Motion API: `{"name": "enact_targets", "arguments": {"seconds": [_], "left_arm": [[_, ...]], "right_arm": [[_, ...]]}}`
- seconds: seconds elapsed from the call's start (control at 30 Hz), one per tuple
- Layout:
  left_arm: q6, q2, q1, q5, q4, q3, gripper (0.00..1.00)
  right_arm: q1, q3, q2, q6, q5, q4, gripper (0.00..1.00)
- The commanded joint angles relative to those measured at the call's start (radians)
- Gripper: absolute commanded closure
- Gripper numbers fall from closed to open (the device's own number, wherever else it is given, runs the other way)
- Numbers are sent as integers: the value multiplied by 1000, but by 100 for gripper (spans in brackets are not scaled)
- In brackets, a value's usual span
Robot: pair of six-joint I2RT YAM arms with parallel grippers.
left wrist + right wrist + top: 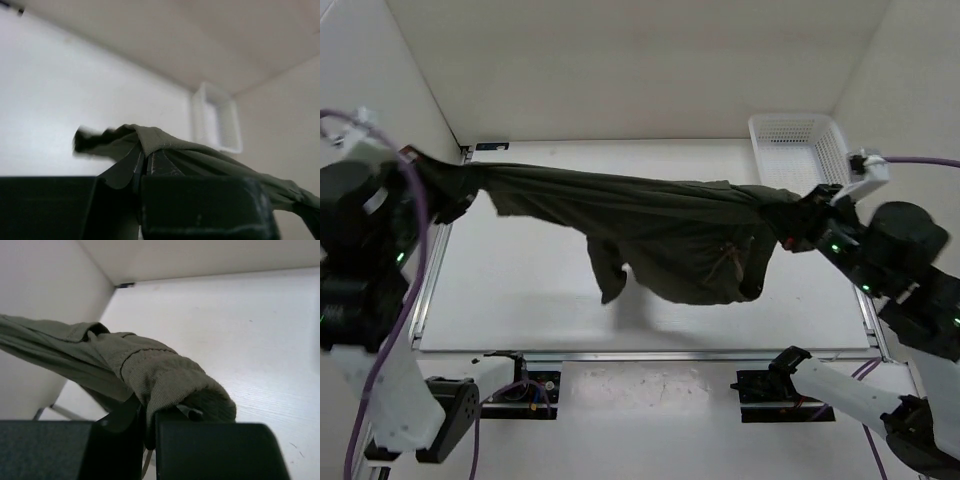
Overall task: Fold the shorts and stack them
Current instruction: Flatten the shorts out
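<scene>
While both arms are raised, shorts: stretched left to right above the table, middle sagging.
Left gripper: clamped on the shorts' left end.
Right gripper: clamped on the bunched right end, near the white basket.

Dark olive-green, soft and plain, the shorts hang in the air, stretched in a long band from left to right. Both ends are bunched tight, and ribbed hem shows at the right one. The loose, creased cloth sags toward the near side, right of the middle.
</scene>
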Motion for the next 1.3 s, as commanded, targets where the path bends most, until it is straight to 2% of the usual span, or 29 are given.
{"name": "enact_targets", "arguments": {"seconds": [0.0, 0.07, 0.17, 0.27, 0.4, 0.5, 0.57, 0.6, 0.67, 0.7, 0.83, 1.0, 1.13, 1.27], "left_arm": [[-12, -30, 23, -164, 1, 188, 90], [-12, -20, 23, -174, -10, 297, 90], [-12, -10, 23, -157, -1, 311, 90], [-2, -1, 23, -109, 34, 197, 90], [57, 94, 23, -56, 68, -88, 90], [105, 175, 23, -31, 171, -321, 90], [119, 235, 23, -31, 284, -409, 90], [119, 328, 32, -31, 304, -429, 90], [139, 439, 33, -42, 315, -421, 90], [139, 544, 33, -57, 315, -402, 90], [148, 710, 42, -57, 315, -278, 90], [148, 806, 42, -37, 306, -192, 90], [157, 846, 42, -37, 277, -154, 90], [177, 801, 42, -46, 243, -123, 90]], "right_arm": [[-15, 103, -23, -105, -7, -161, 100], [-15, 151, -23, -93, -18, -234, 100], [-15, 196, -23, -45, -8, -283, 100], [-15, 165, -10, 16, 15, -315, 100], [-15, 32, 33, 52, 94, -291, 100], [-15, -92, 152, 21, 113, -188, 100], [-15, -166, 235, -15, 149, -86, 100], [-29, -175, 334, -28, 159, -56, 100], [-70, -175, 434, -59, 160, 16, 100], [-89, -175, 535, -81, 160, 74, 100], [-208, -93, 758, -126, 75, 176, 100], [-270, 92, 1028, -151, 8, 202, 100], [-298, 167, 1085, -141, -37, 199, 100], [-321, 176, 1002, -141, -89, 199, 100]]}}
